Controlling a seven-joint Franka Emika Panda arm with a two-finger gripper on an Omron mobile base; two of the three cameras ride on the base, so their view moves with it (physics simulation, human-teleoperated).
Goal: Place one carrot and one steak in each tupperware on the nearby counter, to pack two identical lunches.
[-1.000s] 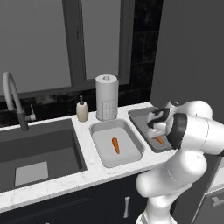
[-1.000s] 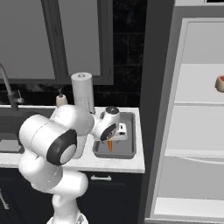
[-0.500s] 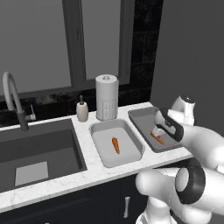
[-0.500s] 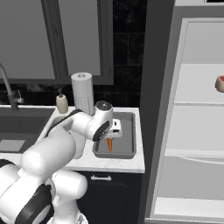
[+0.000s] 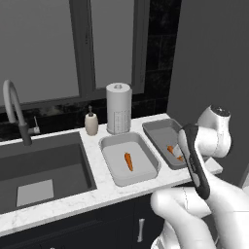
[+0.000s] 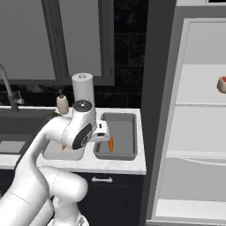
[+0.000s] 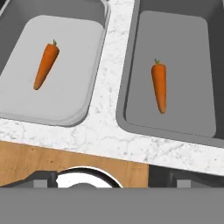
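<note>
Pincer (image 6: 106,134): spread wide, empty. Carrots: one per tupperware, lighter (image 7: 26,105) and darker (image 7: 205,74). Next: fetch steak (image 6: 222,84); grip its edges squarely.

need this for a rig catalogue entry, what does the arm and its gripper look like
A glossy white arm built of rounded, bulbous segments, with dark grey bands at the joints and a round dark cap with a silver centre on one joint. The gripper has a white block-shaped body. No cables show.
</note>
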